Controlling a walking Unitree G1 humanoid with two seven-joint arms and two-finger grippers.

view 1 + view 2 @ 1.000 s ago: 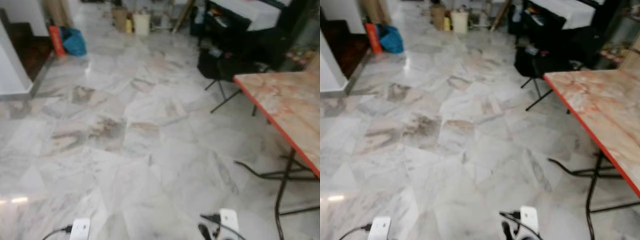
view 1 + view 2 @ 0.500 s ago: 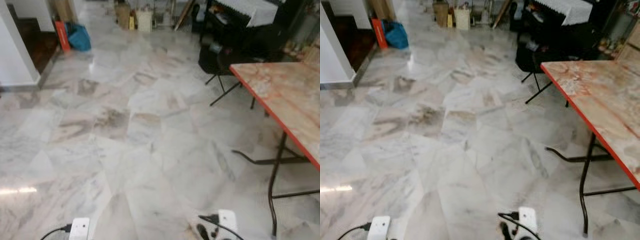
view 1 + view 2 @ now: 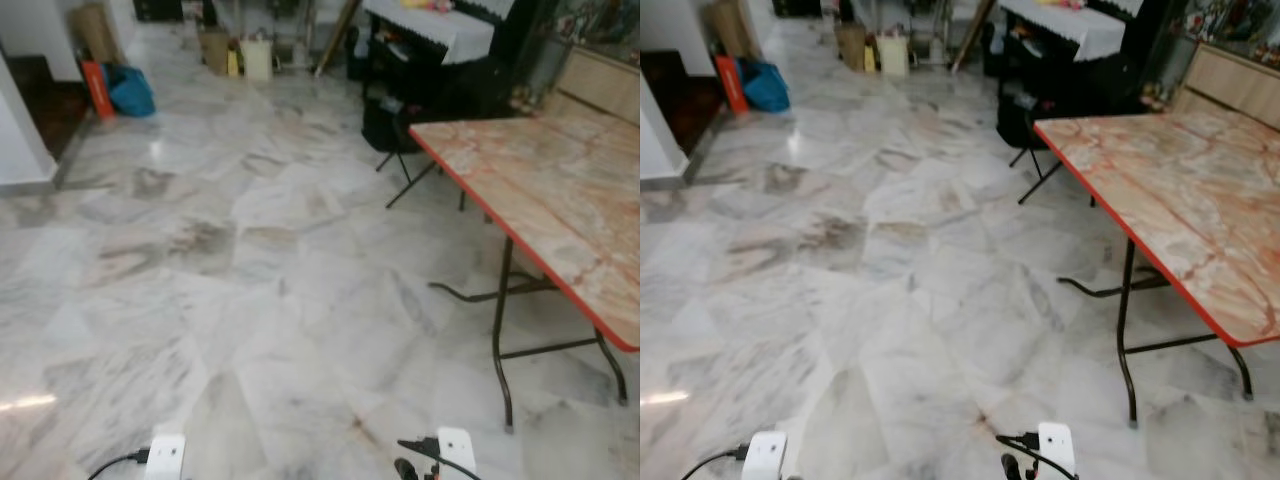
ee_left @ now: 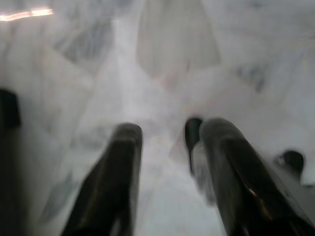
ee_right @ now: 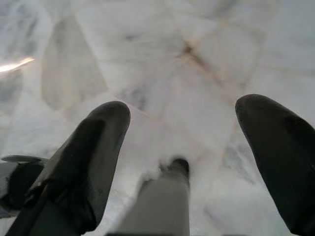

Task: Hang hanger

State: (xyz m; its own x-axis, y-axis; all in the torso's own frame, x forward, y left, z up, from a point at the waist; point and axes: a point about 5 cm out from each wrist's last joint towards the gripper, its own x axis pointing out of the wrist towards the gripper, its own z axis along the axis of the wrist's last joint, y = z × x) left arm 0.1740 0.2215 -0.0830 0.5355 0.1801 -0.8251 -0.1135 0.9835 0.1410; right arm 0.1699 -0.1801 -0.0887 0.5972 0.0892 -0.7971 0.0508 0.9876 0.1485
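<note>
Over marble floor [image 3: 250,300] — both claws hang spread, empty.

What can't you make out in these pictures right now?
- Items on the dark shelf unit, head views: too small and shadowed to identify.
- Boxes and containers by the far wall: too small to name.
- Table: its right side is cut off by the picture edge.
- Left gripper, left wrist view: blurred, with floor behind it.
- Hanger: I can't pick one out.

Marble floor [image 3: 250,300], seemingly bare table [image 3: 1180,200]
</note>
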